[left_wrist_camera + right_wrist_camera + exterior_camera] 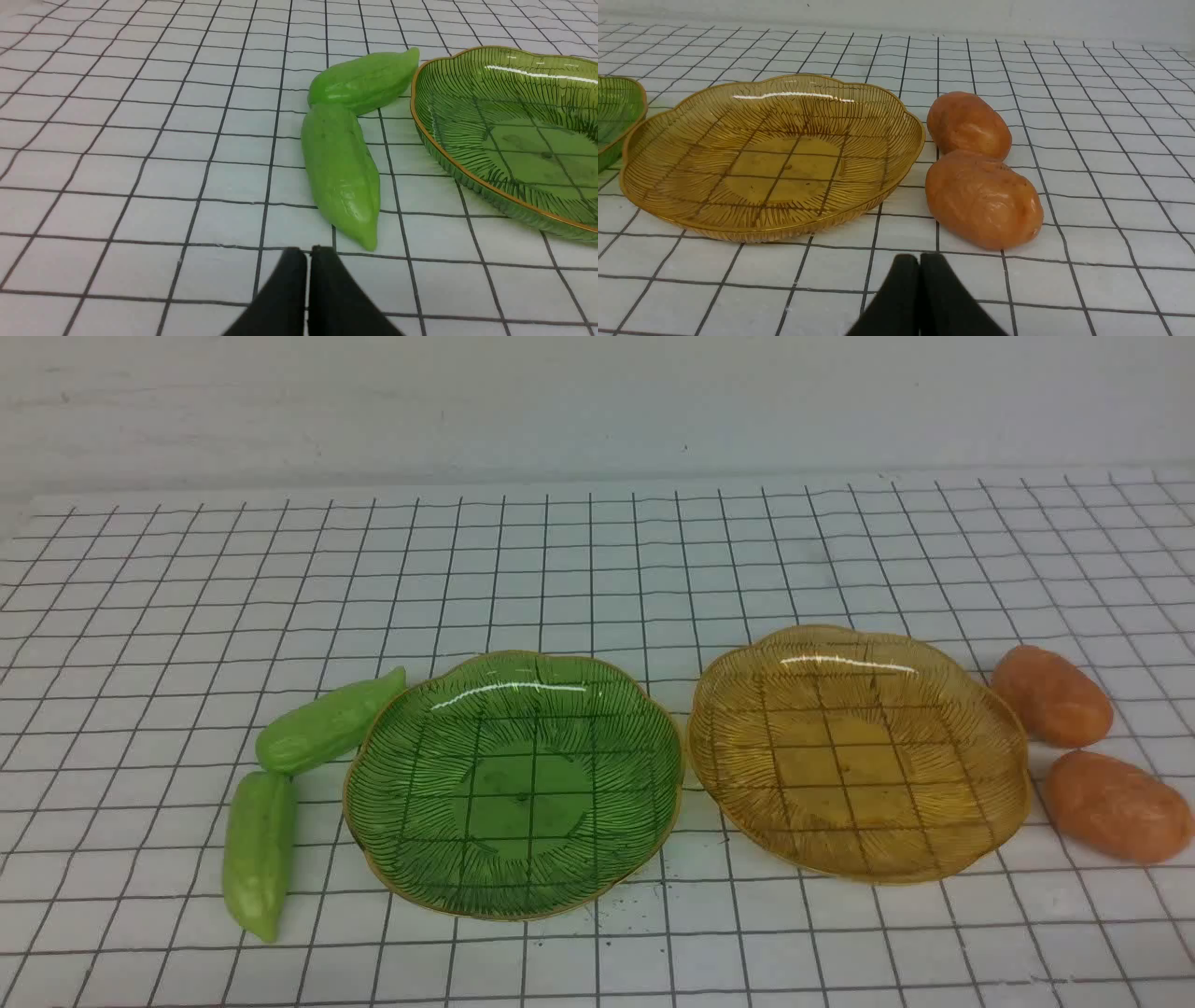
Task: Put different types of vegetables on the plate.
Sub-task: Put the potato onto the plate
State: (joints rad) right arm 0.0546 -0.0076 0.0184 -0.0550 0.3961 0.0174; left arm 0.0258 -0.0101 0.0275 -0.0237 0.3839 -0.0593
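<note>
Two light-green cucumber-like vegetables lie left of the green plate [373,775]: one [329,721] leans against its rim, the other [259,852] lies nearer me. They show again in the left wrist view, far one [364,81], near one [341,170], beside the green plate [444,154]. Two orange-brown potato-like vegetables [1051,695] [1117,805] rest right of the amber plate [999,821]. In the right wrist view they [969,123] [983,198] sit beside that amber plate [654,205]. My left gripper [308,254] is shut and empty, short of the near cucumber's tip. My right gripper [919,261] is shut and empty, short of the near potato. Both plates are empty.
Everything sits on a white cloth with a black grid [597,551]. A pale wall [597,401] runs along the back. Neither arm shows in the front view.
</note>
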